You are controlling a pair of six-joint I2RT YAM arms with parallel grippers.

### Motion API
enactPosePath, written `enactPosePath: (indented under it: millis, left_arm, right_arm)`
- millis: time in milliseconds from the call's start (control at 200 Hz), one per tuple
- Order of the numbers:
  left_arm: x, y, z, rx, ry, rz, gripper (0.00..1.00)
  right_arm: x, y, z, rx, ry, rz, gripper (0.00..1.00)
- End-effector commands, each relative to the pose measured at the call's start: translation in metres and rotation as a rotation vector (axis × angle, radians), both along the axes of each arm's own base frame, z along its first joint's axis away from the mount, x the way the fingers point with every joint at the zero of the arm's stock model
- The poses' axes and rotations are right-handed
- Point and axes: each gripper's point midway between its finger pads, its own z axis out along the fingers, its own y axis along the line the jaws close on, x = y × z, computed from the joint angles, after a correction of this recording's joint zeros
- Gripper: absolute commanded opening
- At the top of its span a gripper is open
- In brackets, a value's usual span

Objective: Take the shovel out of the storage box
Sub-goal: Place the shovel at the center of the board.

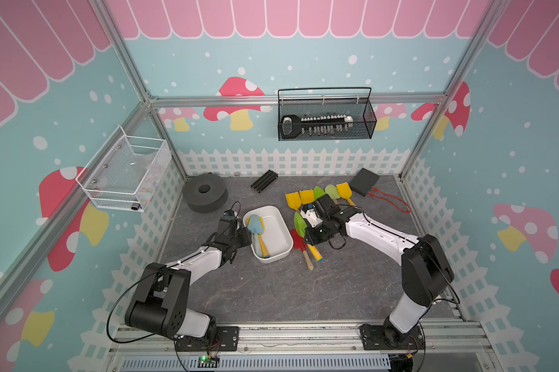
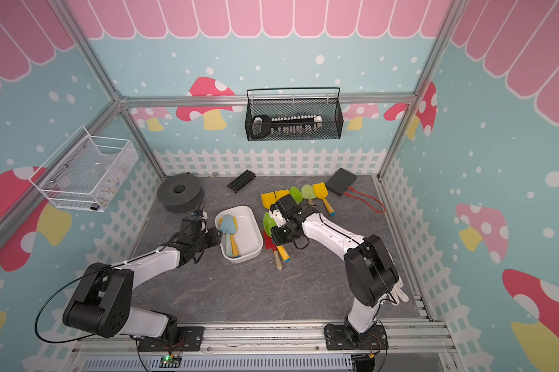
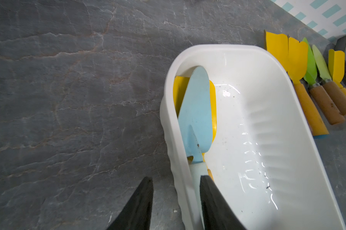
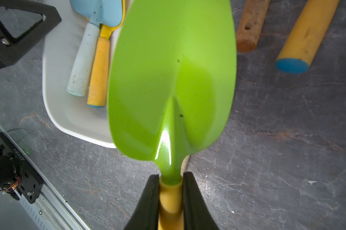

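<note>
I see right gripper (image 4: 171, 178) clamping green shovel (image 4: 172, 79) beside the box (image 4: 68, 119); left gripper (image 3: 176, 177) half-open astride its wall.

No legible text (faint print on black bracket (image 4: 26, 171) unreadable)

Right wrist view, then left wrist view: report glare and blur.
Right wrist view: a bright glare streak on the green shovel near its neck, nothing blurred; left wrist view: white reflection streaks inside the storage box, tabletop sharp.
</note>
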Motion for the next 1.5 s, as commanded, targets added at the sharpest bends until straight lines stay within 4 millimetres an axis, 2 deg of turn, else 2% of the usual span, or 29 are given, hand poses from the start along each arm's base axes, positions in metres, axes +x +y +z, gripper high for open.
enactPosePath:
  millis: [0,220,355,650,976,991,1031,1231,1496]
  left_arm:
    - [0.003,0.000,0.003,-0.005,-0.011,0.002,0.43]
    - [0.003,0.000,0.002,-0.005,-0.008,0.001,0.43]
    - [0.003,0.000,0.002,0.000,-0.006,0.000,0.43]
    - [0.003,0.000,0.000,0.001,0.002,-0.003,0.43]
    - [0.004,-0.001,0.000,0.001,0.005,-0.005,0.43]
    - [0.004,-0.001,0.000,0.000,0.006,-0.007,0.43]
    - [0.004,0.000,0.000,0.003,0.006,-0.004,0.43]
    - [0.004,0.000,-0.002,0.004,0.007,-0.001,0.43]
    - [0.004,-0.001,-0.001,-0.004,0.006,-0.004,0.43]
  right_arm:
    - [-0.006,-0.016,-0.001,-0.028,0.025,-0.045,0.07]
    - [-0.005,-0.051,-0.024,-0.189,0.033,-0.157,0.07]
    - [-0.004,-0.060,-0.034,-0.241,0.034,-0.184,0.07]
    - [0.000,-0.060,-0.063,-0.307,0.093,-0.178,0.07]
    - [0.010,-0.059,-0.072,-0.338,0.095,-0.188,0.08]
    - [0.008,-0.060,-0.082,-0.354,0.116,-0.185,0.08]
    - [0.008,-0.059,-0.085,-0.356,0.126,-0.183,0.08]
    - [0.006,-0.058,-0.089,-0.353,0.143,-0.185,0.17]
    - [0.004,-0.059,-0.081,-0.335,0.132,-0.201,0.28]
